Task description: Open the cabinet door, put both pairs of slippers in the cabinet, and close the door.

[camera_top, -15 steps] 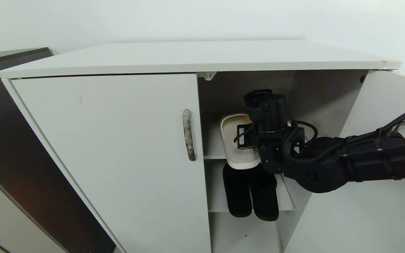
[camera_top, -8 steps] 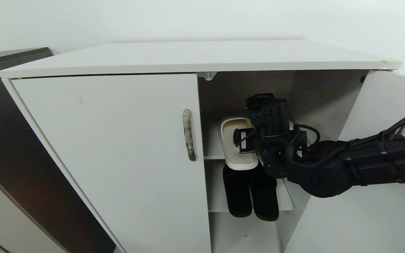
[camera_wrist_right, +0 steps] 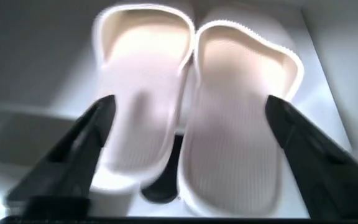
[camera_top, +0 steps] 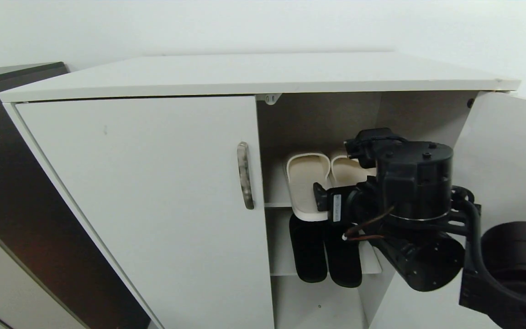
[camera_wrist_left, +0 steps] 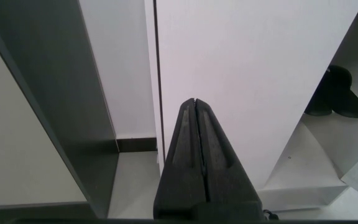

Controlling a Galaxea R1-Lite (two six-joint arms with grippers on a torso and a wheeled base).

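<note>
Cabinet [camera_top: 244, 75]: its left door [camera_top: 144, 192] is closed, and the left gripper [camera_wrist_left: 195, 106] faces it with its fingers pressed together on nothing. Right of the handle [camera_top: 244, 175], the white slippers [camera_top: 307, 183] lie side by side on the upper shelf, with the black slippers [camera_top: 324, 253] on the shelf below. The right gripper [camera_wrist_right: 188, 124] hangs just before the white pair, spread wide and empty. The right door [camera_top: 509, 151] stands open.

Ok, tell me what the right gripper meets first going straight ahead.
The right gripper likely meets the white slippers on the upper shelf, centred between its open fingers; depth unclear.

Matt ribbed rubbery cream slippers [camera_wrist_right: 191, 118]
</note>
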